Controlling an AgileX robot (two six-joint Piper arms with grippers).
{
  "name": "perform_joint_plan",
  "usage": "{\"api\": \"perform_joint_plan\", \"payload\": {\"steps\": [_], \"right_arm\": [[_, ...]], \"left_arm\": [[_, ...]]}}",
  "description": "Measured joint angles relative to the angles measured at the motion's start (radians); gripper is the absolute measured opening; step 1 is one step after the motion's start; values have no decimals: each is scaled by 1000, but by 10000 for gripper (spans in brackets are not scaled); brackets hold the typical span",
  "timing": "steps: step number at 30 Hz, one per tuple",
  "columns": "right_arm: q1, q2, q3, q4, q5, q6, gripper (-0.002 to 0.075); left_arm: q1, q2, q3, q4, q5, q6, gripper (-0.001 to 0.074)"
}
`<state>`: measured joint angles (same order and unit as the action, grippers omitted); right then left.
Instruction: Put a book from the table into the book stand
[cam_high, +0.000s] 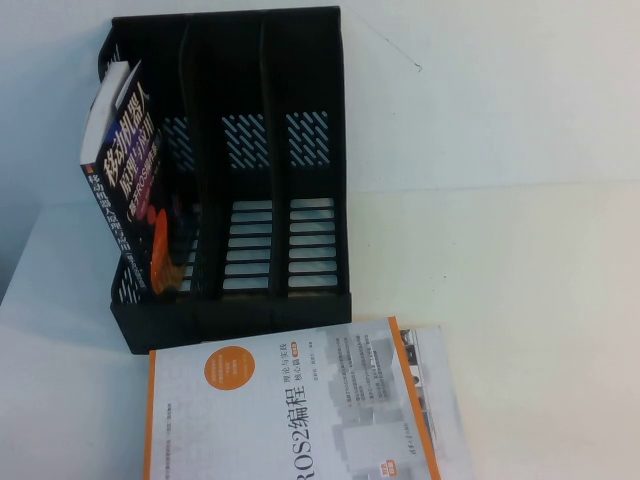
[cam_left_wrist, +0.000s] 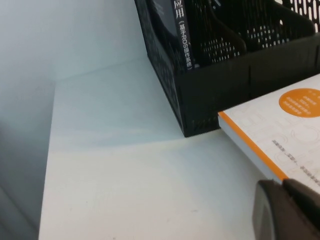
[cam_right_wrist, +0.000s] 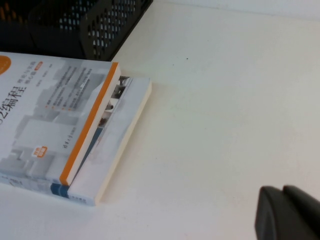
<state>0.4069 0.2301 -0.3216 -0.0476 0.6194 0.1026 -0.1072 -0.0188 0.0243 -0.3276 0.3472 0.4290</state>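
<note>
Book stand (cam_high: 240, 180): black plastic, 3 upright compartments, slotted back and base, perforated side walls. It stands on the white desk (cam_high: 540, 260), toward the far left in the high view.

Book (cam_high: 125, 180): thick, dark cover with large white Chinese characters plus orange and red shapes. It stands on edge in the leftmost compartment of the stand, tilted, its top leaning out past the stand's left wall. In the left wrist view its spine shows just inside that outer wall.

White book (cam_high: 270, 410): orange border, orange circle on the cover. It lies flat on the desk directly in front of the stand, its far edge close to the stand's front wall. It rests on top of a second, pale book (cam_high: 440, 400), which juts out on the right side.

Left hand (cam_left_wrist: 287, 210): only a dark corner of it shows, over the desk near the white book's corner; it touches nothing visible, and I cannot tell how far it is open.

Right hand (cam_right_wrist: 287, 212): again only a dark corner shows, above bare desk to the right of the stacked books; nothing visible in it, opening cannot be told.
</note>
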Motion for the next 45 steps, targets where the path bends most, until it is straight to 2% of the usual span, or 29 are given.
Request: {"api": "perform_joint_plan", "payload": {"steps": [8, 12, 17, 45], "right_arm": [[0, 0, 0, 0, 0, 0, 3], [0, 0, 0, 0, 0, 0, 3], [0, 0, 0, 0, 0, 0, 4], [0, 0, 0, 0, 0, 0, 3]], "left_arm": [[0, 0, 0, 55, 11, -17, -1], [0, 0, 0, 131, 9, -176, -1], [0, 0, 0, 155, 8, -250, -1], [0, 0, 0, 161, 6, -264, -3]]}}
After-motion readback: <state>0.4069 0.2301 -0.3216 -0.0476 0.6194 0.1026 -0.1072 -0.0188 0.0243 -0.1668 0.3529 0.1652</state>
